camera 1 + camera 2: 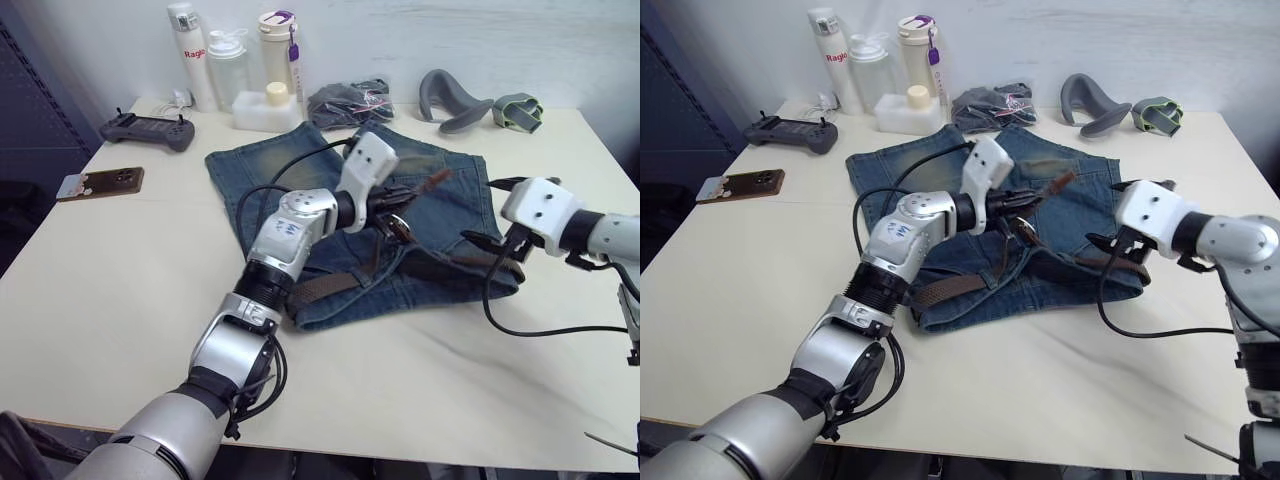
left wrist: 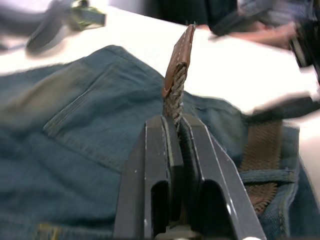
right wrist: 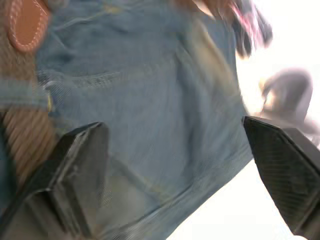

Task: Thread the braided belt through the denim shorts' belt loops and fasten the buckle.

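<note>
The denim shorts [image 1: 400, 210] lie flat in the middle of the cream table [image 1: 130, 290], waistband towards the robot and legs towards the wall. The braided belt [image 1: 330, 284] runs along that waistband, its dark-brown weave showing at the near left corner of the shorts and again further right, where it passes under the denim. The left gripper [image 2: 176, 131] hovers over the middle of the shorts with its two black fingers pinched tight on the belt's tip end; in the left wrist view the woven strap rises straight out from between the fingers and ends in the plain brown tip [image 2: 181, 52], lifted clear of the fabric. From the head views that tip [image 1: 436, 180] sticks out to the right of the gripper above the right leg of the shorts. The right gripper [image 1: 497, 247] sits at the right edge of the waistband with its fingers spread wide apart and holding nothing; the right wrist view looks down between them onto blue denim, with a stretch of belt weave beside one finger [image 3: 75, 170]. I can make out the metal buckle in the head views, just below the left gripper's fingers. Along the back of the table stand three bottles [image 1: 228, 62], a dark bundle in a clear bag [image 1: 348, 103] and a grey curved object [image 1: 452, 100]; a black controller [image 1: 147, 130] and a phone [image 1: 100, 183] lie at the left
</note>
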Controlling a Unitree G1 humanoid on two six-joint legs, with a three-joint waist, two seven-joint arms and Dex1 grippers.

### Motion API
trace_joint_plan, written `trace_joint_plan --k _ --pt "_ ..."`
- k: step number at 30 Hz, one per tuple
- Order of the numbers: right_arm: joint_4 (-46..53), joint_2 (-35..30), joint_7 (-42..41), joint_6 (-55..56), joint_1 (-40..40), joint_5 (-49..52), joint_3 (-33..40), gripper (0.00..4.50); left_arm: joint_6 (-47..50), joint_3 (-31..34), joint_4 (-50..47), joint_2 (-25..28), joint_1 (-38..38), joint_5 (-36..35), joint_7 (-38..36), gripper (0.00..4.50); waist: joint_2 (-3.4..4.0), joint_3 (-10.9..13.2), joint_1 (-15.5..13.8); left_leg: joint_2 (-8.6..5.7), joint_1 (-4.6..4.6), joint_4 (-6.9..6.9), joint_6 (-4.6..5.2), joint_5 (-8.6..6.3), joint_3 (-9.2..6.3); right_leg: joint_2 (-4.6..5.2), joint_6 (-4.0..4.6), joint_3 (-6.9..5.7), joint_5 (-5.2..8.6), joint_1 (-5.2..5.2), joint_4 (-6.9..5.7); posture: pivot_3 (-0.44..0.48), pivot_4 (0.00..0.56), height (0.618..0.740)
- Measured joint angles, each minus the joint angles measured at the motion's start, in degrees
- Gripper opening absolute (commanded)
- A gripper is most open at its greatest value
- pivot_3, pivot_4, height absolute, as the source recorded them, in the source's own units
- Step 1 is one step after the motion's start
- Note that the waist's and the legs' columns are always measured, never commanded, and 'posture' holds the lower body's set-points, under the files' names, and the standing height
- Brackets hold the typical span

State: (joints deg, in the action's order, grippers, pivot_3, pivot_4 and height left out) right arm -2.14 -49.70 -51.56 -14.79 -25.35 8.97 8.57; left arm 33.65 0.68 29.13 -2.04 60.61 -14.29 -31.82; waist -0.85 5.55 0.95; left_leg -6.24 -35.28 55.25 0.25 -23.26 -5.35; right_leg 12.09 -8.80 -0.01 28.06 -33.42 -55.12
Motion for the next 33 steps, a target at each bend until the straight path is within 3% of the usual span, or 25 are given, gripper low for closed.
trace_joint_plan --k 7,12,18,26,33 --pt "6.6 11.7 7.1 -22.1 -1.1 14.6 3.3 0.13 11.2 6.9 -3.0 -3.6 -0.3 -8.1 6.3 0.00 0.02 0.0 0.6 0.01 0.09 -0.05 -0.02 0.03 -0.01 -0.03 -0.01 0.03 -0.01 0.04 -0.01 0.000 0.150 0.631" --pt "6.6 17.1 11.2 -32.6 -5.2 21.6 3.7 0.03 14.2 7.8 -4.5 -5.0 -1.0 -10.5 8.7 0.00 0.03 0.0 0.6 -0.01 0.10 -0.07 -0.03 0.03 -0.01 -0.04 -0.01 0.07 -0.01 0.04 -0.03 0.000 0.150 0.631" --pt "9.8 19.1 9.5 -35.3 -3.8 24.5 -1.3 0.03 18.3 8.4 -7.7 -5.7 -2.8 -13.4 10.5 0.00 0.03 0.0 0.7 -0.09 0.14 -0.11 -0.02 0.03 -0.06 -0.04 -0.06 0.14 -0.03 0.09 0.00 0.000 0.150 0.631" --pt "13.3 12.5 4.3 -27.2 0.9 17.0 -12.8 0.03 26.8 10.7 -10.9 -2.5 -3.7 -18.0 11.6 0.00 0.01 0.0 0.8 -0.05 0.24 -0.12 -0.02 0.03 -0.05 -0.06 -0.06 0.13 -0.03 0.15 0.06 0.000 0.150 0.631" --pt "12.4 12.2 3.5 -21.1 1.3 13.2 -14.3 0.03 36.9 10.6 -21.0 4.2 -9.9 -21.9 10.7 0.00 -0.01 -0.1 0.6 -0.05 0.83 -0.14 0.01 -0.01 -0.14 -0.12 -0.05 0.10 -0.02 0.81 0.24 0.000 0.150 0.631"
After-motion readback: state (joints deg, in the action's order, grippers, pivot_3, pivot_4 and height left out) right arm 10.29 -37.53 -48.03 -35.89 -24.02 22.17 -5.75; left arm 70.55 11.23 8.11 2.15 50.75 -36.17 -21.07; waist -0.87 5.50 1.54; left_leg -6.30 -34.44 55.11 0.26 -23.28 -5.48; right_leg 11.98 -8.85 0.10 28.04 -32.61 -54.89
